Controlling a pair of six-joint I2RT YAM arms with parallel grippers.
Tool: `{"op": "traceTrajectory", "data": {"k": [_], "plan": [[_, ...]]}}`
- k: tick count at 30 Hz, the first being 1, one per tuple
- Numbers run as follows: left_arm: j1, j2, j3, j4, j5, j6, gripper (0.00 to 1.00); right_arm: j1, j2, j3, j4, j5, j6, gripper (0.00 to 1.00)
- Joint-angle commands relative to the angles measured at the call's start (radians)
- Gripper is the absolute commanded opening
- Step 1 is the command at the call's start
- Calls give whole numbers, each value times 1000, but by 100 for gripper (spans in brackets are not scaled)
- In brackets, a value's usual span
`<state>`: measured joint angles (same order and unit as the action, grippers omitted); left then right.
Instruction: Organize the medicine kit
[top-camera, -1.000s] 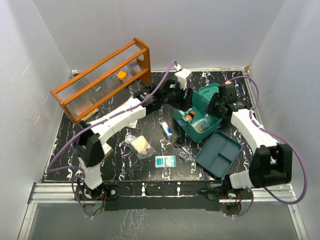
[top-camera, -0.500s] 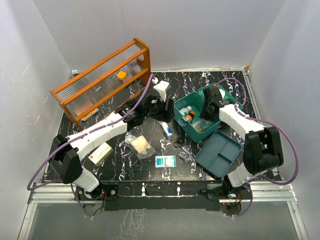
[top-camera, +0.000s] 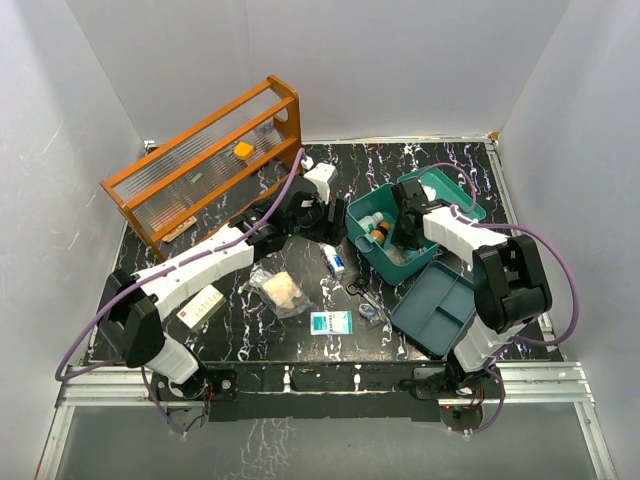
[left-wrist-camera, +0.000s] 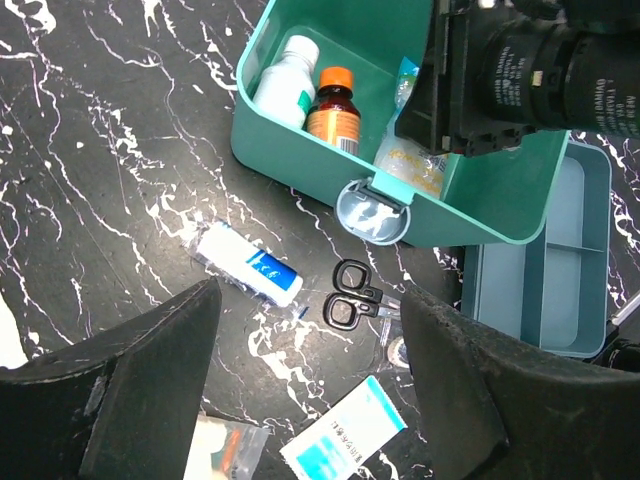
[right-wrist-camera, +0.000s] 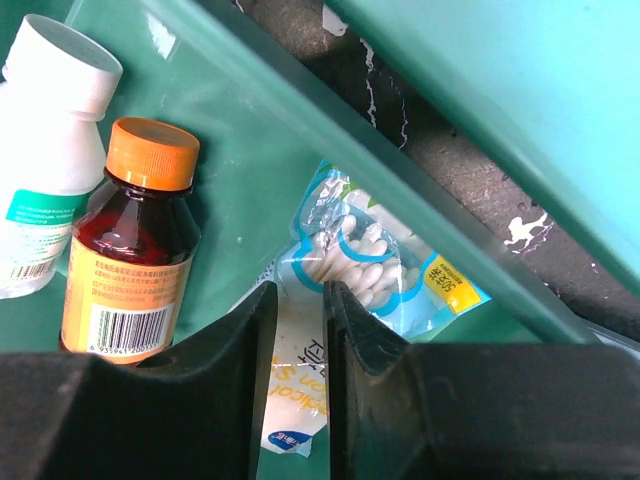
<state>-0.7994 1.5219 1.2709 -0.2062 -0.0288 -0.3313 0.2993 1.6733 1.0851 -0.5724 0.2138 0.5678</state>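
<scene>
Worktop (top-camera: 280, 335) carries one orange rack (top-camera: 200, 160), one open medicine kit (top-camera: 362, 243) right of centre, and one divided tray (top-camera: 440, 305) just beside it. Of two claws, the left claw (left-wrist-camera: 310, 300) is spread wide beside the kit. The right claw (right-wrist-camera: 300, 295) is narrow inside it, with a white sachet (right-wrist-camera: 295, 400) in its gap; whether it grips I cannot tell. The kit holds one white bottle (right-wrist-camera: 50, 120) and one amber bottle (right-wrist-camera: 130, 260).

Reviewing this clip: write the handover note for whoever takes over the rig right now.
Left gripper: open, empty, above the table over the scissors and tube.
Right gripper: inside the medicine kit, jaws nearly together over a white sachet; grip unclear.
Done: white bottle, orange-capped bottle and swab packet are in the open kit.
Left: tube, scissors, blue-white packet, bagged beige item and white box lie on the table; divided tray sits beside the kit.
</scene>
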Motion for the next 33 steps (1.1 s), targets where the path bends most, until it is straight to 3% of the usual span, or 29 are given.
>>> {"op": "traceTrajectory", "data": {"k": [1,11,21,23,24,25,29,33], "plan": [[37,-22,-22,20,21,-38,72,1,-53,69,10,27,-3,26],[128,-63,-111,41,14,-118,73,29,-208,197,-30,-33,-18,35],[183,-185,-269,36,-172,-185,79,116,-379,167,106,-260,-33,44],[190,-214,-298,9,-229,-210,84,145,-386,146,137,-299,-26,44],[190,-227,-309,-26,-282,-236,95,163,-390,133,149,-306,-23,45],[192,-241,-321,-57,-324,-258,98,182,-392,119,163,-312,-20,45],[198,-322,-373,-131,-376,-295,99,272,-369,88,188,-319,-60,45],[201,-398,-423,-181,-329,-348,98,365,-302,100,166,-339,-93,45]]}}
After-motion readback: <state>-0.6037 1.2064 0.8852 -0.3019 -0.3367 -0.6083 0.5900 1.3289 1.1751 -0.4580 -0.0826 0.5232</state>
